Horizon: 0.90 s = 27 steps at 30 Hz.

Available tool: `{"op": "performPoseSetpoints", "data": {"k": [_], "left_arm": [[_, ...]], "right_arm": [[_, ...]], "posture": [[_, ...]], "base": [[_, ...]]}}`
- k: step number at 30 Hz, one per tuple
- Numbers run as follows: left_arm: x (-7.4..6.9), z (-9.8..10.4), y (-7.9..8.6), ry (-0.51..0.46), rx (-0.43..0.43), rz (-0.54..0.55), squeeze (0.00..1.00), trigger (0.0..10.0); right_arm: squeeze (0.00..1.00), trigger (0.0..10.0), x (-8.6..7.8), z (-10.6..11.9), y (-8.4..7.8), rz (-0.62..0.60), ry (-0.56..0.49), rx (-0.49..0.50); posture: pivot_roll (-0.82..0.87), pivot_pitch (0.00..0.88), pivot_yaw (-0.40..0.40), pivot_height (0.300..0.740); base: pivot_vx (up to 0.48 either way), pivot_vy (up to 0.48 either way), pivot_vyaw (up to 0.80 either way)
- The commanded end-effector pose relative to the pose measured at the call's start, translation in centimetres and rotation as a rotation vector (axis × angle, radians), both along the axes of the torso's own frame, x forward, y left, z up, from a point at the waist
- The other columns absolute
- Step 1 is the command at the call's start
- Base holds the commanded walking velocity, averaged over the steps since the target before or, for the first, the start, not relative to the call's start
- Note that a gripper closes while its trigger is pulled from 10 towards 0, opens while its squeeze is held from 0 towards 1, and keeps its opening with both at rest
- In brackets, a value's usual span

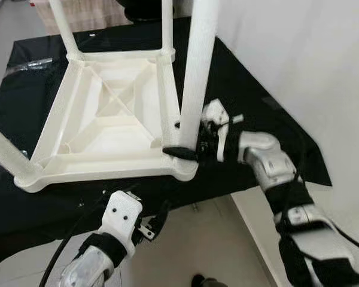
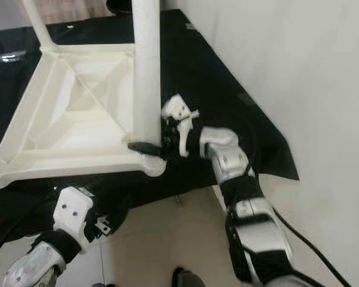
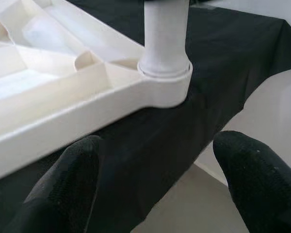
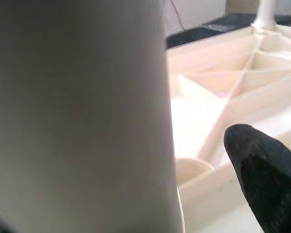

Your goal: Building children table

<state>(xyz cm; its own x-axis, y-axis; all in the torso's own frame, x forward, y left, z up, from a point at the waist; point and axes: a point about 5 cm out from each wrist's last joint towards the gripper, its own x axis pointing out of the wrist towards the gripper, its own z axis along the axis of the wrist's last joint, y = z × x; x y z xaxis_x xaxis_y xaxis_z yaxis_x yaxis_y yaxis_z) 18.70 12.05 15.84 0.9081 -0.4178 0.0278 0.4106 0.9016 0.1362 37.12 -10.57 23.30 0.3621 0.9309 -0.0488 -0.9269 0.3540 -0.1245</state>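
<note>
The left tool (image 1: pixel 157 222) hung low at the near edge of the surface (image 1: pixel 251 95), just above the black cloth (image 1: pixel 227 72) that draped it. In the left wrist view its two black fingers (image 3: pixel 63 189) stood wide apart with nothing between them, pointing at the near corner of the white plastic table (image 1: pixel 107 119). That table lay upside down on the cloth, just ahead of the left tool, its ribbed underside facing up. A round socket at the near corner held the white leg (image 1: pixel 197 66), which stood upright in it.

The right tool (image 1: pixel 188 140) reached in from the right side at the base of that leg, just above the socket. One black finger (image 1: pixel 180 153) lay across the near face of the leg, and the right wrist view showed the leg pressed close against the camera with a second finger (image 4: pixel 266 179) on its other side, so the right tool was open around the leg.

Beyond the right tool, two more legs (image 1: pixel 63 27) rose from the far corners of the table, and another leg (image 1: pixel 3 152) stuck out at the corner off to the left. A white wall (image 1: pixel 311 60) stood to the right of the surface, and pale floor tiles (image 1: pixel 215 245) lay under both arms.
</note>
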Motion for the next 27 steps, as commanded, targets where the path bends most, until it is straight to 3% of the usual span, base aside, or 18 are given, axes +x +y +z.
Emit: {"op": "performPoseSetpoints", "data": {"k": [1,5,6,8,9,12,20,23,25,27], "left_arm": [[-0.6,-0.1,0.0,0.020,0.010,-0.007,0.00,10.0],[-0.8,-0.1,0.0,0.021,0.011,-0.004,0.00,10.0],[-1.0,0.0,-0.1,0.023,0.011,-0.002,0.00,10.0],[-1.2,0.0,-0.1,0.023,0.011,-0.001,0.00,10.0],[-1.4,0.0,-0.1,0.024,0.011,0.000,0.00,10.0],[-1.7,0.2,-0.1,0.018,0.008,0.003,0.00,10.0],[-2.0,0.9,-0.3,-0.031,-0.010,0.009,0.00,10.0],[-2.3,1.5,0.0,-0.078,0.000,0.037,0.00,10.0],[-2.6,1.8,0.2,-0.099,0.004,0.063,0.00,10.0],[-2.9,2.0,0.3,-0.112,0.006,0.080,0.00,10.0]], "right_arm": [[0.00,10.0,0.1,0.6,-0.1,0.060,0.010,0.029],[0.00,10.0,0.3,0.8,-0.3,0.103,0.018,0.022],[0.00,5.7,0.3,0.9,-0.4,0.139,0.024,0.020],[0.00,5.7,0.3,0.9,-0.5,0.162,0.028,0.019],[0.00,0.0,0.3,1.1,-0.7,0.181,0.041,0.023],[0.00,0.0,0.6,1.3,-1.0,0.185,0.052,0.019],[0.00,0.0,1.5,0.3,-2.1,-0.004,0.025,0.006],[0.00,0.0,1.3,-1.9,-3.5,-0.145,0.032,-0.004],[0.00,0.0,0.7,-4.2,-4.4,-0.255,0.102,-0.033],[0.00,0.0,-0.1,-6.6,-5.2,-0.418,0.113,-0.118]], "posture": [[0.09,0.255,-0.053,0.740],[0.10,0.261,-0.055,0.740],[0.10,0.272,-0.058,0.740],[0.10,0.272,-0.058,0.740],[0.11,0.280,-0.060,0.740],[0.11,0.285,-0.062,0.740],[0.09,0.269,-0.086,0.740],[0.08,0.258,-0.093,0.740],[0.07,0.248,-0.102,0.740],[0.08,0.244,-0.106,0.740]], "base": [[0.000,0.000,0.00],[0.000,0.000,0.00],[0.000,0.000,0.00],[0.000,0.000,0.00],[0.000,0.000,0.00],[0.000,0.000,0.00],[0.000,0.000,0.00],[0.000,0.000,0.00],[0.000,0.000,0.00],[0.000,0.000,0.00]]}}
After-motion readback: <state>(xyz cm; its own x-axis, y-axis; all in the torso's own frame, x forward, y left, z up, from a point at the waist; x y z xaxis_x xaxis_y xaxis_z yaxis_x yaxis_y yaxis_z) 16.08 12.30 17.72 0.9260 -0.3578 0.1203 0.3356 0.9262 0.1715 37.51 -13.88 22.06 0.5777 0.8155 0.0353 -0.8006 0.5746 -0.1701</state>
